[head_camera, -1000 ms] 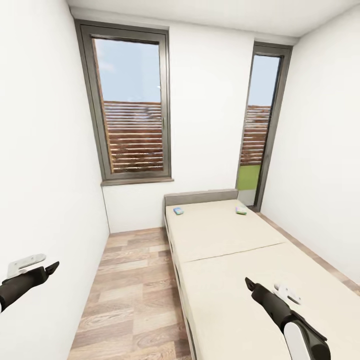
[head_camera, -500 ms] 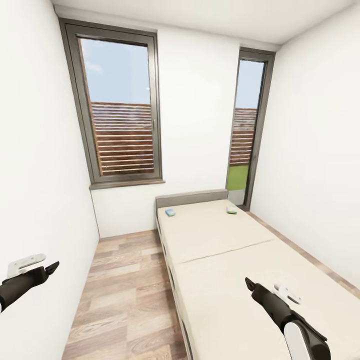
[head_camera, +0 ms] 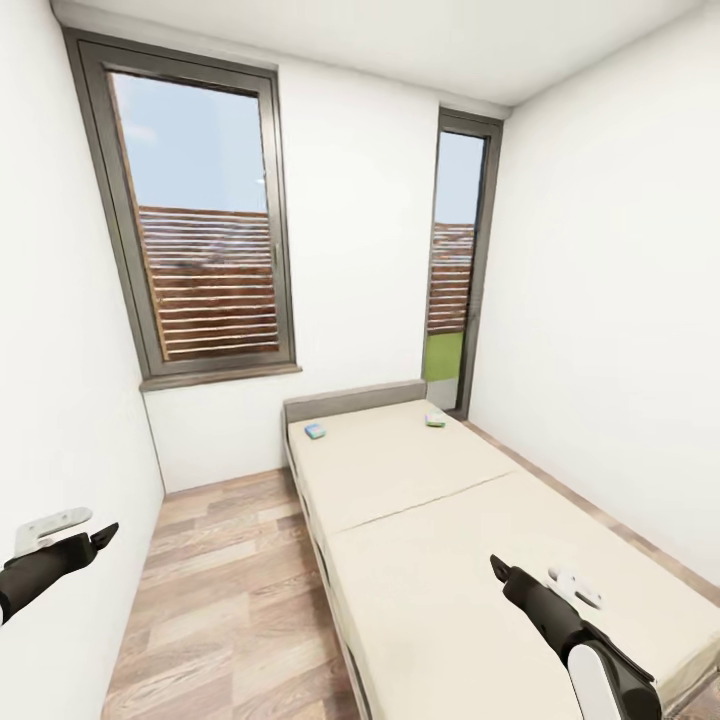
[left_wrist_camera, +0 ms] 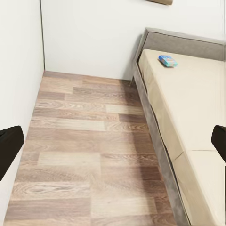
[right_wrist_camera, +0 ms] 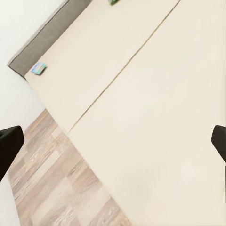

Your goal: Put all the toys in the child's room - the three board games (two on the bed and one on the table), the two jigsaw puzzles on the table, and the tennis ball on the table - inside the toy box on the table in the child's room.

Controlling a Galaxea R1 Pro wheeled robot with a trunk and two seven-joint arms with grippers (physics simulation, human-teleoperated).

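We turn right beside bed; blue board game and green-white board game lie near headboard. Left gripper, right gripper both spread, empty. Next: drive closer, reach.

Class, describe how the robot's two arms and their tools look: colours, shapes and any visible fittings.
Both arms are glossy black and tapering. The right arm has a white rounded segment nearer the body. Each carries a pale grey bracket-like fitting beside its tool: left tool, right tool. In the wrist views, the fingertips appear as blunt black pads.
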